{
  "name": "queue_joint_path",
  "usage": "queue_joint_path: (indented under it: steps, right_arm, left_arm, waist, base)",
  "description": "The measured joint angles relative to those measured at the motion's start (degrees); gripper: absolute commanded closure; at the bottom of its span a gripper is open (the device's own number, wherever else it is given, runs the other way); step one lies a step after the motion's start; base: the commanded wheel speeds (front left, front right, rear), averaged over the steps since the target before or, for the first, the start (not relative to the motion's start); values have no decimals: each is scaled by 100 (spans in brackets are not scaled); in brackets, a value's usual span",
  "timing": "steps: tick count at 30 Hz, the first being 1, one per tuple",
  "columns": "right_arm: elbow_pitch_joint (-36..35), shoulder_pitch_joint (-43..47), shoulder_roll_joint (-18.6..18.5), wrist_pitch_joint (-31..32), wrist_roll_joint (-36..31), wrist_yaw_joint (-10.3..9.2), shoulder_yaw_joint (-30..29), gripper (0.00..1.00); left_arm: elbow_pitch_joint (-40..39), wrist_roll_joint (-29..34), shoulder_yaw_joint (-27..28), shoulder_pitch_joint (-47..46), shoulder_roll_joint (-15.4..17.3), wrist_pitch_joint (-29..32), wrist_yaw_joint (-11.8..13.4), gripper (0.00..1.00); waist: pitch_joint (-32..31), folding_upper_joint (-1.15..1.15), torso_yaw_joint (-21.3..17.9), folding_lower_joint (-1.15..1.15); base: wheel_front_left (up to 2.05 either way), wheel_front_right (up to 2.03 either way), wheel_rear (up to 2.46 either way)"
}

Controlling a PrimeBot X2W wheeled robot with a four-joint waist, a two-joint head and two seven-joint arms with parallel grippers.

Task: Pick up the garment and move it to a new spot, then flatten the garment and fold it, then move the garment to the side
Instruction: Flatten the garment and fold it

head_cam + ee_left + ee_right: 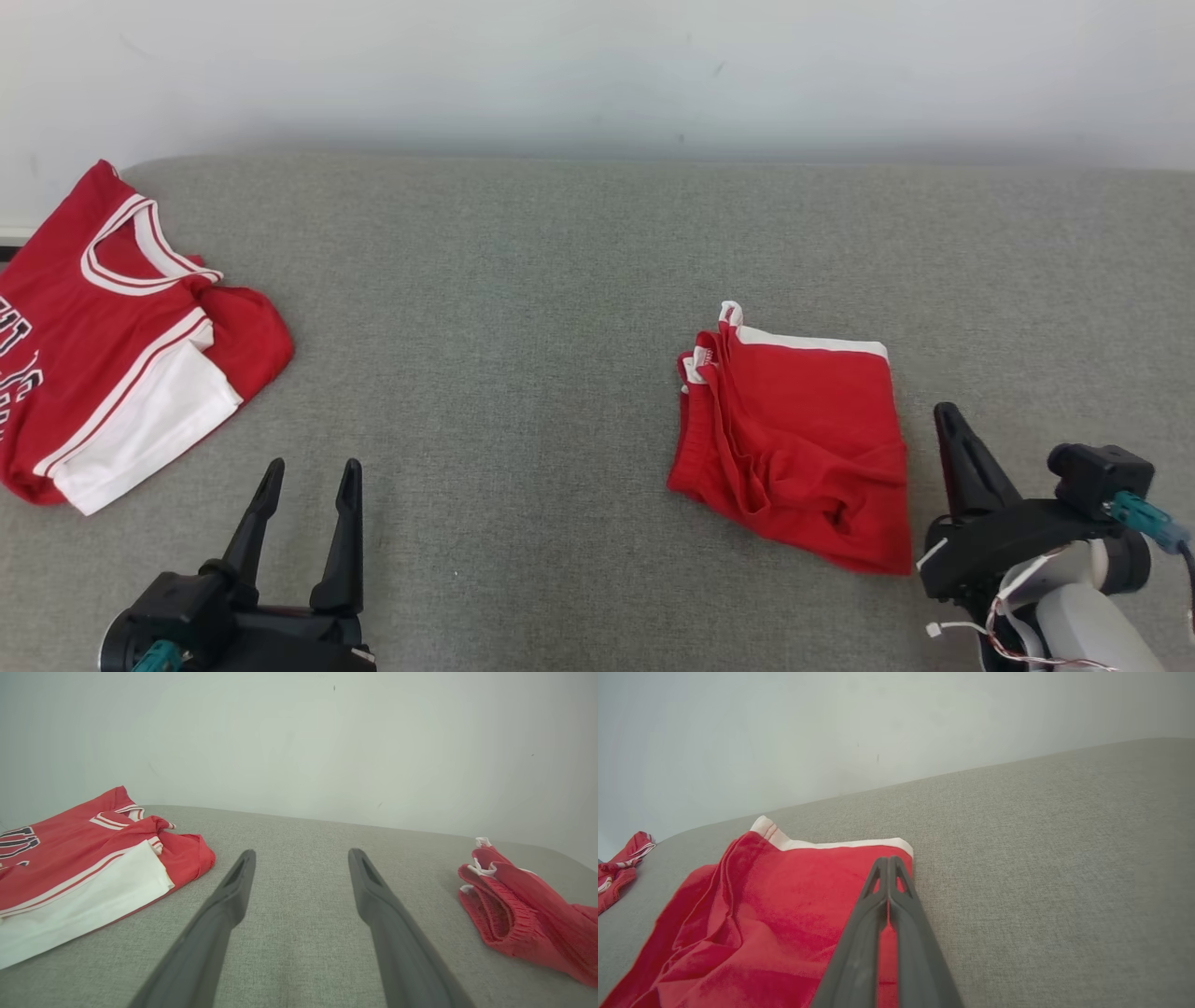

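Grey fabric surface [513, 327], with folded red shorts [794, 420] laid right of centre.
The right hand [948, 415] is shut on nothing, just beside the shorts; the left hand [313, 467] is held wide open, empty. White trim is seen along the shorts' far edge, the waistband bunched leftward.

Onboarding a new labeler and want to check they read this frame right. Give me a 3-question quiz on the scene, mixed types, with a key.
1. True or false: the left gripper is open and holds nothing.
2. The red shorts are: A) hanging from the left gripper; B) folded, apart from the jersey, beside the right gripper; C) on top of the jersey.
3. Fill in: the right gripper's fingers are pressed ____.
Key: 1 true; 2 B; 3 together.
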Motion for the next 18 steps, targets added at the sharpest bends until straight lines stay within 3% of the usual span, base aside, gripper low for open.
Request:
queue_joint_path:
  steps: [18]
  right_arm:
    - [1669,-778,598,-538,-236,0,1159,100]
  left_arm:
    - [36,-22,-59,-205,-33,0,0,0]
  waist:
    - [194,0,563,0]
  base:
    - [0,0,0]
